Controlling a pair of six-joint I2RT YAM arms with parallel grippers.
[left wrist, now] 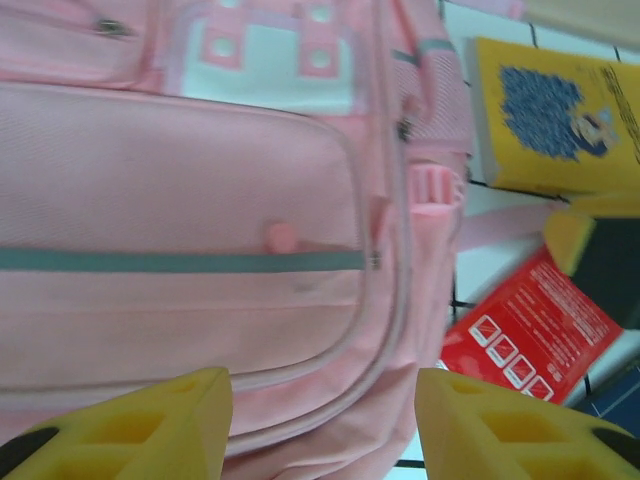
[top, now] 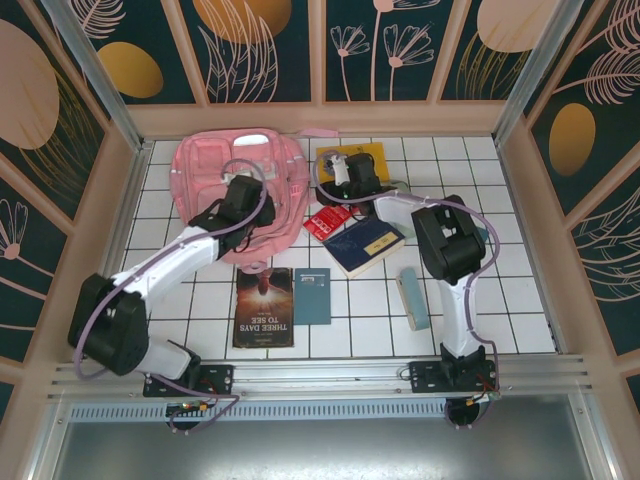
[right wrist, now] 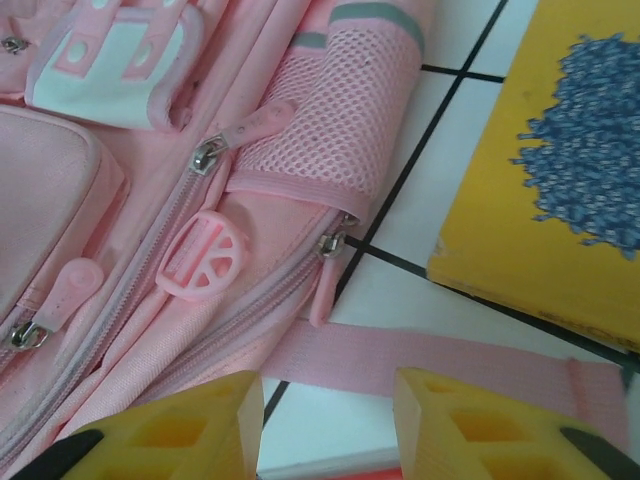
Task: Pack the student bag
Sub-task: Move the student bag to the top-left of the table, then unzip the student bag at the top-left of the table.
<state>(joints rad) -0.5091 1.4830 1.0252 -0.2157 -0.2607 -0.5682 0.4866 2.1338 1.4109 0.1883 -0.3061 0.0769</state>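
Left arm: your left arm (top: 170,265) rises from its base at the near left and stretches far and rightward, wrist over the bag.
Left gripper: the left gripper (left wrist: 320,420) points down at the pink fabric, fingers spread, with nothing between them.
Right arm: your right arm (top: 450,245) stands up from the near right, folds at the elbow and reaches far and leftward toward the bag's right edge.
Right gripper: the right gripper (right wrist: 330,410) hangs with fingers apart above a pink strap (right wrist: 420,360) lying flat on the tiles. It pinches nothing.
Near tiles: a dark book (top: 264,307), a teal book (top: 312,296) and a pale block (top: 413,297) lie loose on the table (top: 500,300), all outside the bag.
Middle tiles: a navy book (top: 364,246) and a red packet (top: 327,222) lie just beside the bag's right edge.
Student bag: the student bag (top: 200,170) lies flat, front up, on the far left of the table.
Long axis: it runs near to far, with the pale patch end toward the far wall.
Pockets: the front pocket (left wrist: 180,190) with its grey strip (left wrist: 180,261) looks zipped, and you cannot see what is inside. The mesh side pocket (right wrist: 340,110) faces right.
Far tiles: a yellow book (right wrist: 560,160) lies flat near the mesh pocket, apart from it.
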